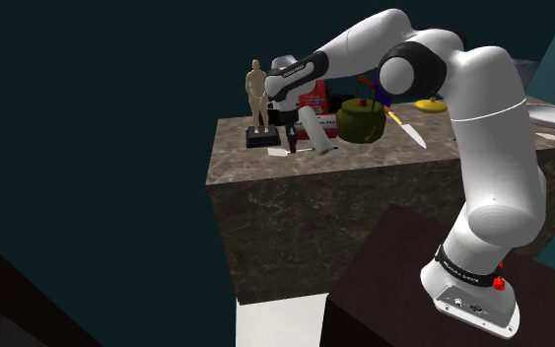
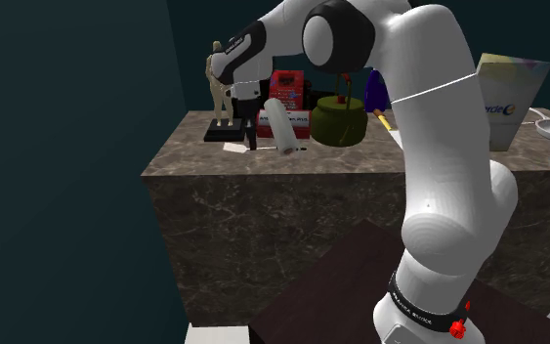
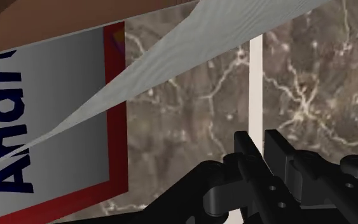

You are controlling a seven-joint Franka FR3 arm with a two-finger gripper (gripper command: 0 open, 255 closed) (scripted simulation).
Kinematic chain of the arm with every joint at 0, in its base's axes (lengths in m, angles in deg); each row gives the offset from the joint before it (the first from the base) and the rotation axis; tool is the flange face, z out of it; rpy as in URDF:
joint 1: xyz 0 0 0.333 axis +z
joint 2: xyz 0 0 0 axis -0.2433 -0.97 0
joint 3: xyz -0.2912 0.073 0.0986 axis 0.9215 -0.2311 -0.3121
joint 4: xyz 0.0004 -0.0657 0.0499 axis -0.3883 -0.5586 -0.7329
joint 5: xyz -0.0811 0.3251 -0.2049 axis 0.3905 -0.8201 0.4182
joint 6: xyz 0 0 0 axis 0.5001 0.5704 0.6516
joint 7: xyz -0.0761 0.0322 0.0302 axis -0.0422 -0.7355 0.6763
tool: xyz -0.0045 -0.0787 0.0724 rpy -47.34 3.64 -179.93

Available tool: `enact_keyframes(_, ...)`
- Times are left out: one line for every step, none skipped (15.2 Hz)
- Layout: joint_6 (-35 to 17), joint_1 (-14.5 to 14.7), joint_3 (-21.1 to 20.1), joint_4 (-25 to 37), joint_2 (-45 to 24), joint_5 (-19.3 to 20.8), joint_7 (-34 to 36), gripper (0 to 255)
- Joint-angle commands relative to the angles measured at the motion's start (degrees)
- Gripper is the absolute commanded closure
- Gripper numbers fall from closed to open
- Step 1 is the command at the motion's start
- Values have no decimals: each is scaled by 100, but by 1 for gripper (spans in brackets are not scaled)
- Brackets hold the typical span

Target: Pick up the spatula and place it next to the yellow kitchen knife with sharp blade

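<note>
The thin white spatula lies flat on the dark veined stone tabletop (image 1: pixel 383 160). Its blade is to the left of the gripper, and a pale grey roll leans back toward the robot's hand. The black gripper (image 1: pixel 290 138) comes down just beside it, on the side toward the tabletop's end where a tan human figurine on a black base (image 1: pixel 256 94) stands. In the wrist view the jaws of the gripper (image 3: pixel 260 143) are drawn almost together with only a sliver between them. A thin white strip rises from that sliver and passes behind the broad grey side of the roll (image 3: pixel 171 70), which sweeps across close to the camera, and the jaws are around the spatula's thin white handle. Behind the roll lies a red-bordered box with dark blue lettering (image 3: pixel 56 127). In the second exterior view the roll (image 2: pixel 282 125) leans the same way beside the gripper (image 2: pixel 251 135). The kitchen knife with a yellow handle and white blade (image 1: pixel 408 131) lies well apart, past a round olive-green pot (image 1: pixel 364 120), nearer the tabletop's other end.
</note>
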Motion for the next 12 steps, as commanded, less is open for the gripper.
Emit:
enact_keyframes(120, 6, 4, 61, 56, 11, 14, 255)
enact_keyframes(184, 6, 7, 100, 81, 17, 19, 255)
enact_keyframes(248, 6, 9, 141, 105, 22, 24, 255)
enact_keyframes(313, 6, 12, 184, 128, 27, 29, 255)
enact_keyframes(379, 5, 14, 228, 150, 32, 33, 255)
enact_keyframes(445, 5, 17, 274, 171, 37, 38, 255)
enact_keyframes(512, 4, 19, 321, 190, 42, 43, 255)
enact_keyframes(579, 3, 21, 371, 209, 46, 47, 255)
enact_keyframes(647, 2, 23, 422, 226, 50, 51, 255)
enact_keyframes(716, 1, 25, 475, 242, 54, 56, 255)
enact_keyframes(785, -1, 27, 530, 257, 58, 60, 255)
enact_keyframes(855, -3, 29, 587, 270, 61, 64, 255)
